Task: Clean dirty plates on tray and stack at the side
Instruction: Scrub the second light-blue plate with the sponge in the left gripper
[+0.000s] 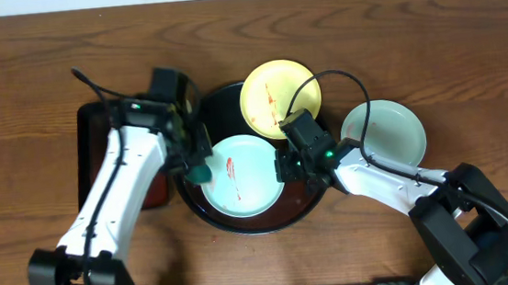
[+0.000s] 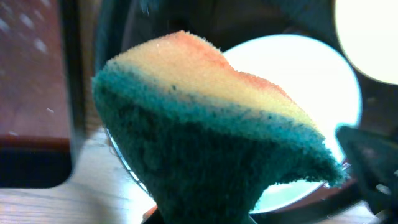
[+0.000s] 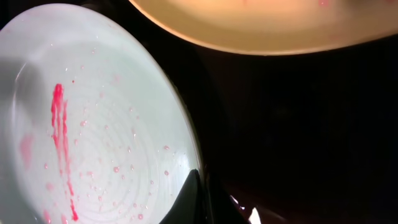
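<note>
Two claws work at one plate. My left claw (image 1: 193,159) is closed on a sponge (image 2: 211,130), green below and yellow on top. The sponge hangs at the left edge of the blue plate (image 1: 241,173), which lies in the round black tray (image 1: 243,228). My right claw (image 1: 285,165) sits at the right edge of that same plate. One dark finger (image 3: 191,198) shows at the rim, but I cannot tell if this claw pinches the plate or not.

The plate has a red streak and small drops on it. I think the step now is wiping this plate. Next I need to rub the sponge across the red streak and keep the plate from sliding.

The yellow plate (image 1: 279,87) lies at the far side of the tray and has red on it too. The other blue plate (image 1: 384,131) is out on the wood surface (image 1: 466,41), right of the tray, and looks clean. A smaller black tray (image 1: 88,148) lies under my left arm.
</note>
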You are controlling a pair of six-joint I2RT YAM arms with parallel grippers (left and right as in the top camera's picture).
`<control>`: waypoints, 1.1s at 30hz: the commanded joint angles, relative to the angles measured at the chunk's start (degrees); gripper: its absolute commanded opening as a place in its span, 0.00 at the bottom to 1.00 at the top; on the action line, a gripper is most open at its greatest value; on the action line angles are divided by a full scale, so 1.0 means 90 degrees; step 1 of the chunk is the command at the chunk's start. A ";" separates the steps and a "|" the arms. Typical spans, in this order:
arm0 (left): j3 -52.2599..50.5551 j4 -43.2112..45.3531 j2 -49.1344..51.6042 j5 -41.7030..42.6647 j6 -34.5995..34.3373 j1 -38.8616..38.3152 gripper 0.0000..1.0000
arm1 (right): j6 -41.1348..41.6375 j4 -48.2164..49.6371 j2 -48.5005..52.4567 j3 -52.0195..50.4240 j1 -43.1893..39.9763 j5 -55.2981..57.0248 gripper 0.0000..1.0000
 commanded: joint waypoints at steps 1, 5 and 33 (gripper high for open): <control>-0.0483 0.0384 0.0083 -0.0126 -0.0600 -0.0231 0.08 | -0.0075 0.0002 0.0027 -0.0010 -0.0056 -0.0012 0.01; -0.0964 0.1166 0.0097 -0.0134 -0.0789 -0.0610 0.08 | -0.0075 0.0005 0.0027 -0.0010 -0.0056 -0.0012 0.01; -0.1018 0.3937 0.1423 -0.2310 -0.1282 -0.1358 0.08 | -0.0078 -0.0029 0.0027 -0.0010 -0.0056 0.0022 0.01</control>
